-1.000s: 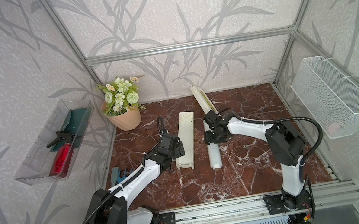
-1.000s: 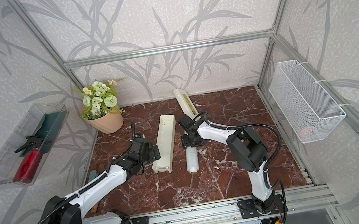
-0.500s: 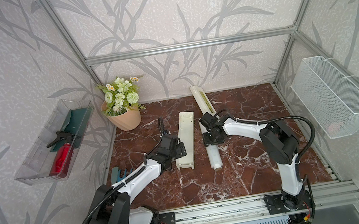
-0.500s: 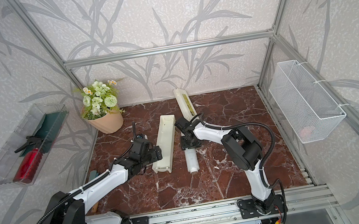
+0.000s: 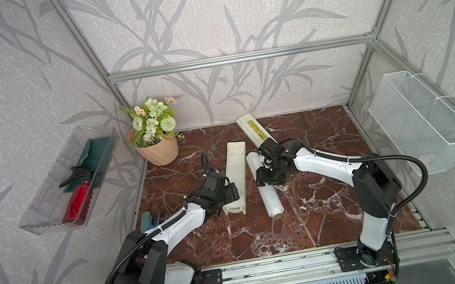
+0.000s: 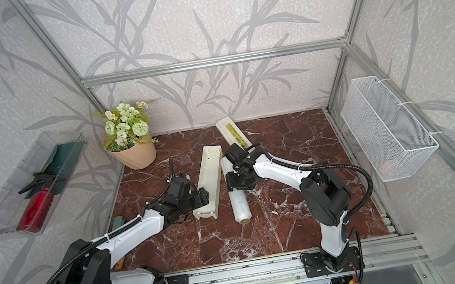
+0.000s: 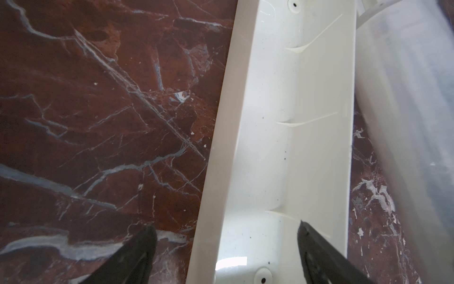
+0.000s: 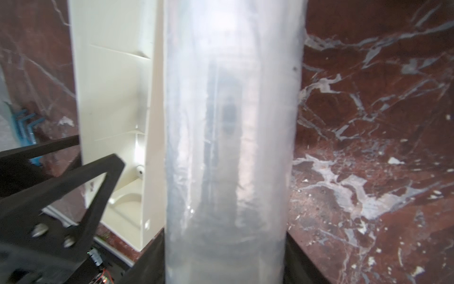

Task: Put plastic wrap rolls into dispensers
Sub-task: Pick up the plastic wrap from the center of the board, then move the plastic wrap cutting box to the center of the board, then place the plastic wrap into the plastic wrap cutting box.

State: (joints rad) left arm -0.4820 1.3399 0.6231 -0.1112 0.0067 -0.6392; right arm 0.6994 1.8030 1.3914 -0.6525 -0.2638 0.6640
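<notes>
Item: plastic wrap roll [image 5: 270, 199], one, translucent whitish film. It was held lengthwise above the red-brown marble table [image 5: 323, 211] near the middle, just beside the dispenser [image 5: 236, 175] and roughly parallel to it. Dispenser: long cream trough, open side up, ribbed inner floor visible in the left wrist view. Lid [image 5: 255, 132]: cream, yellow-green label, lay behind the trough toward the back wall (whether it was joined to the trough could not be told). Right gripper [image 5: 269, 180]: set across the roll's far half, one finger on each side and pressed against the film, clasping the roll, which filled the gap between the fingers in the right wrist view. Left gripper [image 5: 229, 193]: jaws spread wide, gripping nothing. It straddled the trough's side wall on the left arm's side, close to the near end, with one finger over the table and the other over the trough's inside. Sundries: flower pot [image 5: 160, 155] at the back left corner; clear wall tray [image 5: 45, 208] holding a red spray bottle [image 5: 76, 202]; white wire basket [image 5: 421, 124] on the right wall.
</notes>
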